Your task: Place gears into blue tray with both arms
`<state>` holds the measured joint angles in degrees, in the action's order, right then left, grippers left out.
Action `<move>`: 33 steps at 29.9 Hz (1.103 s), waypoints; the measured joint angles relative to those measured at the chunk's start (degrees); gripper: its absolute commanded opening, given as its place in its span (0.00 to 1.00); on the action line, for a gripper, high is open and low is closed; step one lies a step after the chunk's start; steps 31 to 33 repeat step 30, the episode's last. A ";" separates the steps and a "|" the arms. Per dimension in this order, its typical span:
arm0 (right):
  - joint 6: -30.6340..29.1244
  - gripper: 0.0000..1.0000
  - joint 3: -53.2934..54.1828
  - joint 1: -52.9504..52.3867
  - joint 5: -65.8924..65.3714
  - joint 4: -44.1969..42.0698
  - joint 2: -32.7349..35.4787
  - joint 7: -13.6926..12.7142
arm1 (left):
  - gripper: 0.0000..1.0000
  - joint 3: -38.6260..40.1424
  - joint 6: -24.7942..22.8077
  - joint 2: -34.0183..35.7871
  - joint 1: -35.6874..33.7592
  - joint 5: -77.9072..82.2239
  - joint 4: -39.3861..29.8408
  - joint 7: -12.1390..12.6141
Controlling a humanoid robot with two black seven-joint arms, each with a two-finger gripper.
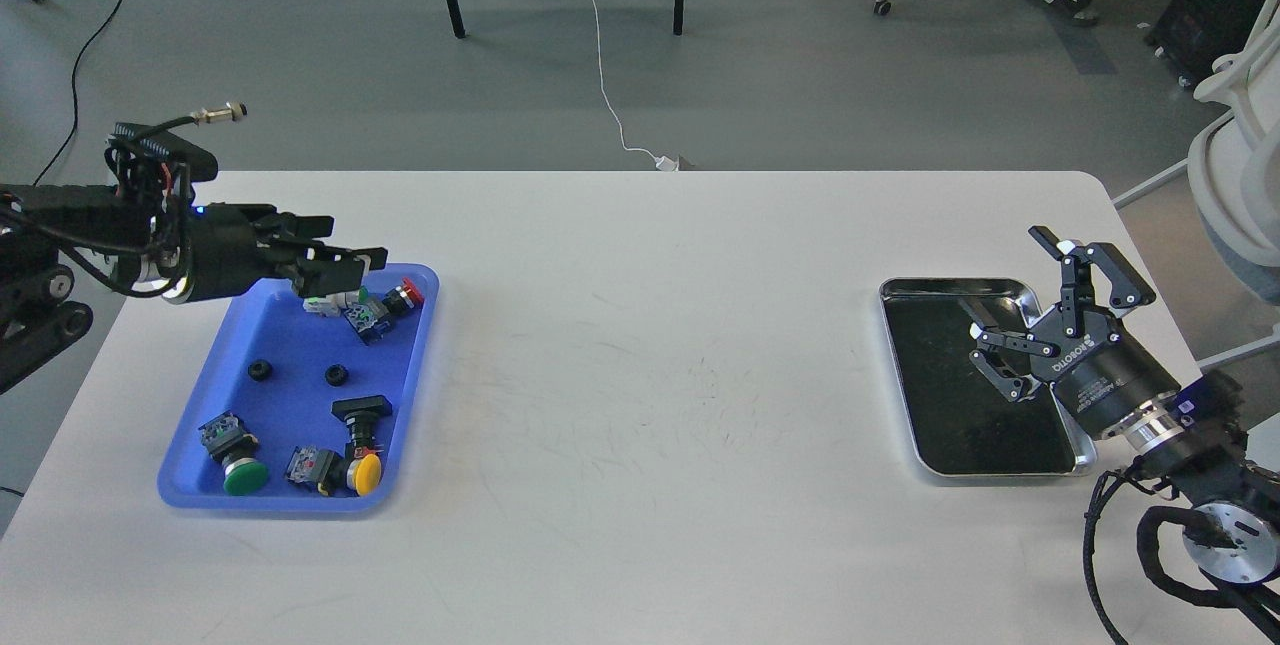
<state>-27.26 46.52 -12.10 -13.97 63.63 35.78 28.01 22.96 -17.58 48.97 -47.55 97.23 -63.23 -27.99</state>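
Two gears [261, 371] [337, 375], five push-button switches [232, 450], one blue tray [415, 365], one silver tray [905, 293].

Left gripper [350, 270] hides part of the push-button switches [365, 310] behind it; its finger gap cannot be judged. Right arm [1190, 485] is cut off by the frame edge.

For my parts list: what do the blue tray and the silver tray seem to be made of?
The blue tray looks like moulded plastic: uniform bright colour, soft sheen, rounded corners. The silver tray looks like polished metal, its rim mirror-bright; the black liner inside is dark and smooth, material unclear.
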 measured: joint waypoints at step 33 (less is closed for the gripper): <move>11.52 0.99 0.03 -2.61 -0.08 1.52 -4.13 -0.02 | 0.98 44.13 -0.46 -29.88 42.45 -52.15 -8.15 4.85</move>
